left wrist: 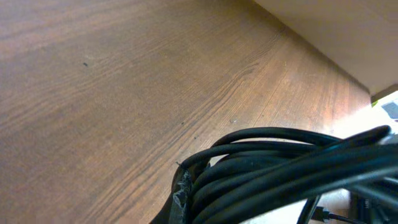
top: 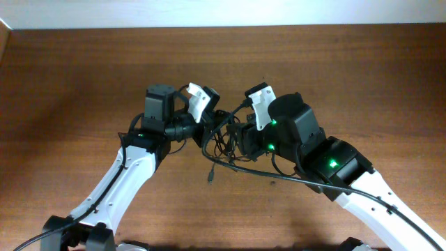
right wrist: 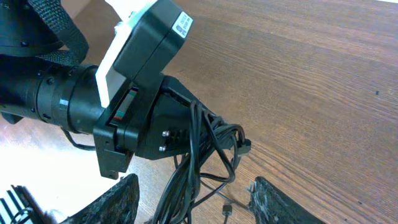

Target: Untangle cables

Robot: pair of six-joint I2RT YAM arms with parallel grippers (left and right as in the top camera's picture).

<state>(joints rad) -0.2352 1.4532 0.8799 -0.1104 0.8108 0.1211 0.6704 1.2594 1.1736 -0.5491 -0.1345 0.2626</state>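
The cables (top: 224, 141) are thin black cords bunched in a clump between the two arms at mid-table. My left gripper (top: 211, 129) is shut on the clump. In the left wrist view the cords (left wrist: 280, 168) press against one finger pad (left wrist: 182, 193). In the right wrist view the clump (right wrist: 202, 146) hangs down from the left gripper (right wrist: 186, 127), and a small plug (right wrist: 227, 210) dangles low. My right gripper (right wrist: 196, 205) is open. Its fingers (right wrist: 118, 202) stand well apart on either side of the hanging cords without touching them. One loose end with a plug (top: 210, 178) trails toward the front.
The brown wooden table (top: 83, 77) stretches to both sides, with a pale wall edge (top: 223, 14) at the back. A thick black arm cable (top: 348, 187) runs along the right arm. The two wrist cameras (top: 202, 99) sit close together above the clump.
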